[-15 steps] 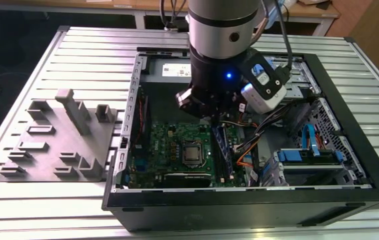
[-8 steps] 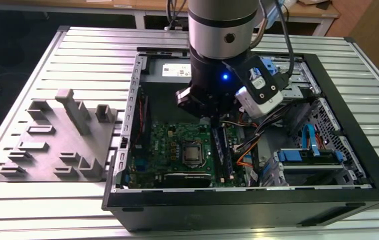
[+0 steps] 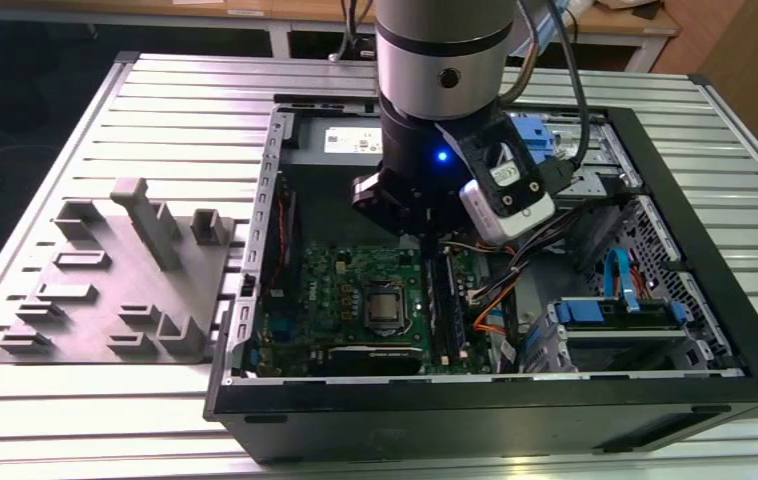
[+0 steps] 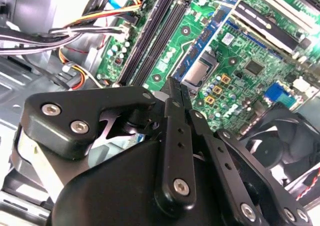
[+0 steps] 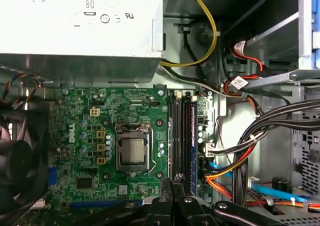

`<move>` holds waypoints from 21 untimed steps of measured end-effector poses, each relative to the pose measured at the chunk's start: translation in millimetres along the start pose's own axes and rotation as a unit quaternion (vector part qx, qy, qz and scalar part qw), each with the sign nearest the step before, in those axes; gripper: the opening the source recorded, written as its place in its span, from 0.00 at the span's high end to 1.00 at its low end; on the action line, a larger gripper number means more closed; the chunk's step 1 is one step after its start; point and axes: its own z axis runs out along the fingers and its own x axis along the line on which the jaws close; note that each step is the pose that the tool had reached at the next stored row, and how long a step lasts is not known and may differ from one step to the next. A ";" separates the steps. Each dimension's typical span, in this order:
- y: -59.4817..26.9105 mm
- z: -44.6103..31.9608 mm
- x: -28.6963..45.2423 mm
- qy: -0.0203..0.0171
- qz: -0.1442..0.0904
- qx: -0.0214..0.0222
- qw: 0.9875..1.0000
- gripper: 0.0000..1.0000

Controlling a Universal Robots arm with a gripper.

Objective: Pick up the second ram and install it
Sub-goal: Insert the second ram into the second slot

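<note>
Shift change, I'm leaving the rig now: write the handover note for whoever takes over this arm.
Claw: shut on the second ram, low inside the open PC case.
Second ram: runs out from the claw's tips, lengthwise along the memory slots, on their CPU socket side, chip face showing in the second wrist view.
Done: pick-up; stick brought over the motherboard.
Left: seating. Cannot tell whether the stick is in a slot.

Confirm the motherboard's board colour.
The motherboard is green. It shows best in the first wrist view.
</note>
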 end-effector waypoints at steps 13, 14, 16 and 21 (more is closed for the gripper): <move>2.3 6.1 -0.8 0.000 0.004 0.000 1.000 0.91; 2.4 7.0 -1.9 0.000 0.004 0.000 1.000 0.91; 3.0 9.1 -4.5 0.000 0.004 0.000 1.000 0.91; 5.8 14.4 -9.9 0.000 0.004 0.000 1.000 0.91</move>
